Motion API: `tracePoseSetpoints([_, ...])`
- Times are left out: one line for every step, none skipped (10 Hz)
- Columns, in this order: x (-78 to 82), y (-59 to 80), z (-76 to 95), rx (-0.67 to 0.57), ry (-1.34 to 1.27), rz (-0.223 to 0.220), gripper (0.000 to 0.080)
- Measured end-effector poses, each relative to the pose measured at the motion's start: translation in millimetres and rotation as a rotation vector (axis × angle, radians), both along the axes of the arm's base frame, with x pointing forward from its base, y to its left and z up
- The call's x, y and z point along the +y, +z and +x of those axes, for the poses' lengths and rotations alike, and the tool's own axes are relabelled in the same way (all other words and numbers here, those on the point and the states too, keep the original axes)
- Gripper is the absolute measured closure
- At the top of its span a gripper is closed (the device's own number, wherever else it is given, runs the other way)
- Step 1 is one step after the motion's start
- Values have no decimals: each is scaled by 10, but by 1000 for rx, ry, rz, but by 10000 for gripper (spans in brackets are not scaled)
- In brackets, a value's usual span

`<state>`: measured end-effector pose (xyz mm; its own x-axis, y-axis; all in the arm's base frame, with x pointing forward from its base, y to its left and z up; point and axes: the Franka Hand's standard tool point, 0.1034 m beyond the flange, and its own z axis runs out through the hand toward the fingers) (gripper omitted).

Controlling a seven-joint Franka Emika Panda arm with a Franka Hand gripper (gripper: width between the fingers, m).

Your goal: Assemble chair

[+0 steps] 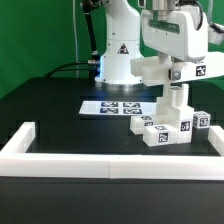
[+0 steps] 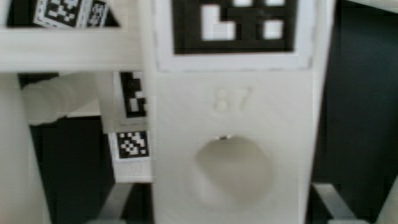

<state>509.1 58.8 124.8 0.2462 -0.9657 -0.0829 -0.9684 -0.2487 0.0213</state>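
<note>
Hand (image 1: 178, 86) grips a level white chair part (image 1: 178, 102) above loose parts (image 1: 160, 131).

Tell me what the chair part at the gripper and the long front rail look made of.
Chair part: apparently hard plastic, matte white; smooth moulded face with faint raised digits and a dimple. Rail: likely matte white plastic too; blocky, no shine, detail too small to confirm.

matte white plastic chair parts (image 1: 166, 130), printed black-and-white tags (image 2: 235, 22), smooth black table top (image 1: 50, 108), glossy white arm shell (image 1: 118, 52)
</note>
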Motion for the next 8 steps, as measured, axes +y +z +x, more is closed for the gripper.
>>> tracePoseSetpoints([5, -10, -15, 10, 2, 1, 511])
tracePoseSetpoints([6, -12, -16, 9, 4, 0, 511])
tracePoseSetpoints([6, -12, -15, 9, 11, 1, 511])
tracePoseSetpoints([3, -13, -15, 7, 34, 2, 510])
tracePoseSetpoints([7, -26, -26, 32, 46, 4, 510])
tracePoseSetpoints([8, -34, -7, 31, 47, 3, 510])
tracePoseSetpoints([8, -42, -9, 29, 51, 3, 511])
tracePoseSetpoints([-4, -49, 20, 0, 57, 3, 510])
